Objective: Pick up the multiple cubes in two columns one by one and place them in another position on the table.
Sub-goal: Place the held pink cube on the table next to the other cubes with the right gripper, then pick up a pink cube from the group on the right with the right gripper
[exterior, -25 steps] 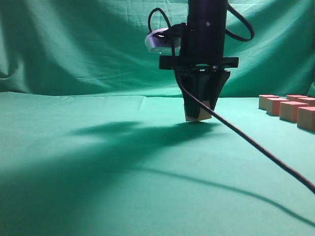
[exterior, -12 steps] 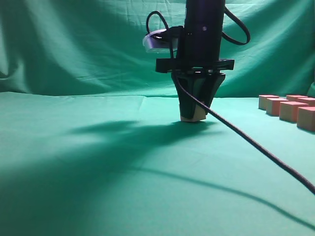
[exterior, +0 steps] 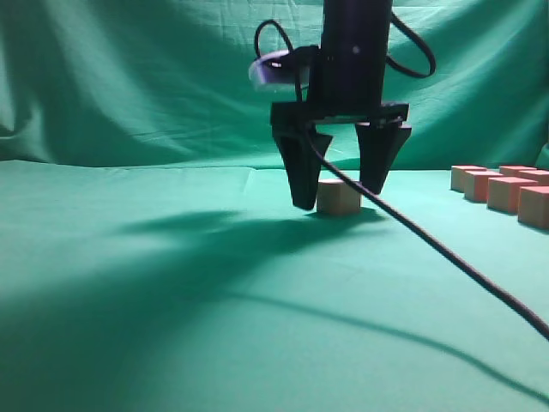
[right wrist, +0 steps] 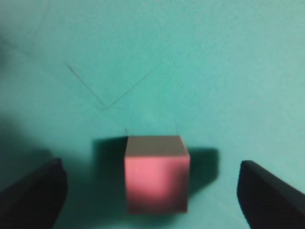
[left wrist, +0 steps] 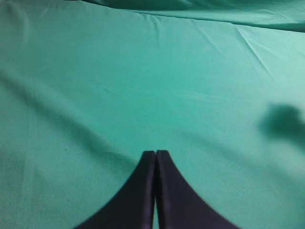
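Observation:
One cube (exterior: 338, 196) rests on the green table (exterior: 171, 300) between the spread fingers of my right gripper (exterior: 340, 193), which is open and touches neither side of it. In the right wrist view that cube (right wrist: 156, 175) shows its pinkish-red top, with a dark finger (right wrist: 33, 193) far off on each side. Several more cubes (exterior: 504, 190) stand in a row at the right edge of the exterior view. My left gripper (left wrist: 156, 155) is shut, with nothing in it, over bare cloth.
A black cable (exterior: 446, 253) runs from the right arm down across the table to the right edge. Draped green cloth (exterior: 129, 77) forms the backdrop behind the table.
My right gripper has opened and let go of the cube, which now sits on the table. The arm barely moved. The row of cubes at the right stayed put.

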You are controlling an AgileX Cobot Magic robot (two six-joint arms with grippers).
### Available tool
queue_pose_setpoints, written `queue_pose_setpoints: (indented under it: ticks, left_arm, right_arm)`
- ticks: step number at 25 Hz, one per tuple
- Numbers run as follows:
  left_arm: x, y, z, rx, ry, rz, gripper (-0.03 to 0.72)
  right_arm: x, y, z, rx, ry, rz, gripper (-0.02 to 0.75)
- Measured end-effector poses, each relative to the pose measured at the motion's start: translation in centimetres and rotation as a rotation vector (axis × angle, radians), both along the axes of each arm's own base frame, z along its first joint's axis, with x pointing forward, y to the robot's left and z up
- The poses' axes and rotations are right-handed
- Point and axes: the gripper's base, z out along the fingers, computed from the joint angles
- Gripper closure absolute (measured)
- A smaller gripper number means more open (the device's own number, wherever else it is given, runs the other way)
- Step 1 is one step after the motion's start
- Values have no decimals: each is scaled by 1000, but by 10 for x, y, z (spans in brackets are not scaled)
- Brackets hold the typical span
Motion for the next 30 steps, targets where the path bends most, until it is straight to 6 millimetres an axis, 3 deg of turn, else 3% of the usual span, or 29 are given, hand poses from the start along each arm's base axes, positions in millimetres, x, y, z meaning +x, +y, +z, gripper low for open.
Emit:
queue_pose_setpoints:
  ticks: [5,7,9,13,16,19,21,25,30]
  left_arm:
    - [0,0,0,0,0,0,688]
    - [0,0,0,0,0,0,688]
    - [0,0,0,0,0,0,688]
    - [0,0,0,0,0,0,688]
    - [0,0,0,0,0,0,688]
    - [0,0,0,0,0,0,688]
    - [0,0,0,0,0,0,688]
    - [0,0,0,0,0,0,688]
    - [0,0,0,0,0,0,688]
  right_arm:
    - [-5,-7,41,-22,-25,-8,94]
    - [-1,-8,60,-20,-84,-30,158]
    - [-2,-12,82,-5,-141,-89,151]
    - [-18,-24,131,51,-227,-143,151]
    - [-40,-48,166,93,-278,-189,151]
    - [-62,-88,186,104,-299,-282,151]
    - [-78,-120,188,92,-290,-369,151]
    - [-107,-176,172,37,-237,-516,151]
    - [-138,-219,140,14,-205,-681,151]
